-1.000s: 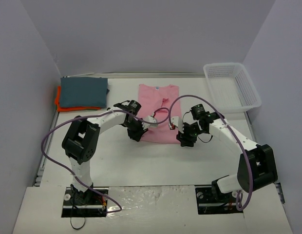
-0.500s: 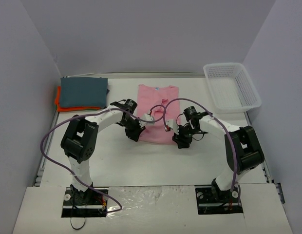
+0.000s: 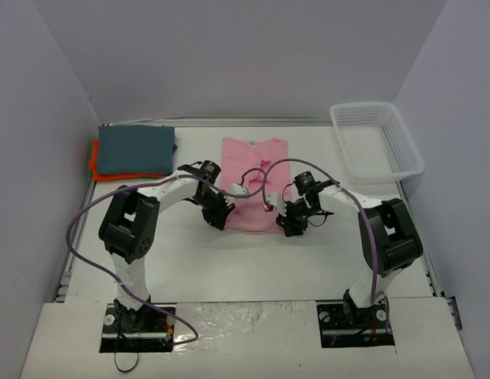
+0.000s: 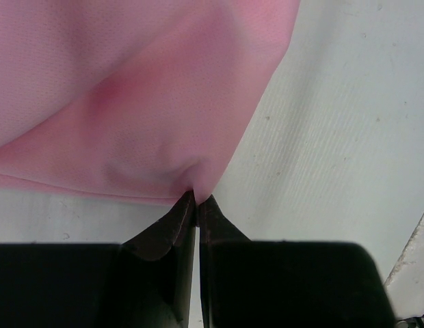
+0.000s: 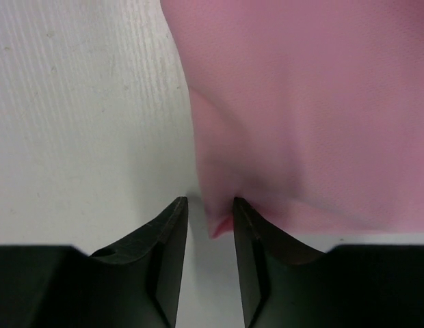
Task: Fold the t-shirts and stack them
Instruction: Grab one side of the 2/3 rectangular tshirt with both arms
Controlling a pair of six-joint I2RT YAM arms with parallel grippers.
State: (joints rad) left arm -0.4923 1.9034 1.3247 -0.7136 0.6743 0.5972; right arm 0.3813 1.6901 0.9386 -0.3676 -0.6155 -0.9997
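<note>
The pink t-shirt (image 3: 254, 170) lies flat in the middle of the table. My left gripper (image 3: 222, 215) is at its near left corner. The left wrist view shows that gripper (image 4: 197, 199) shut on a pinch of the pink cloth (image 4: 130, 102). My right gripper (image 3: 285, 226) is at the near right corner. In the right wrist view its jaws (image 5: 210, 202) stand apart, with the corner of the pink shirt (image 5: 301, 102) between them and a gap on the left side. A folded slate-blue t-shirt (image 3: 136, 148) rests on an orange one (image 3: 93, 163) at the back left.
A white mesh basket (image 3: 377, 140) stands at the back right by the right wall. Both arms' purple cables (image 3: 253, 180) loop over the pink shirt. Side walls close in the table on the left and right.
My right gripper has moved left onto the shirt's near right corner, and its jaws have narrowed. The left gripper has kept its pinch and barely shifted.
</note>
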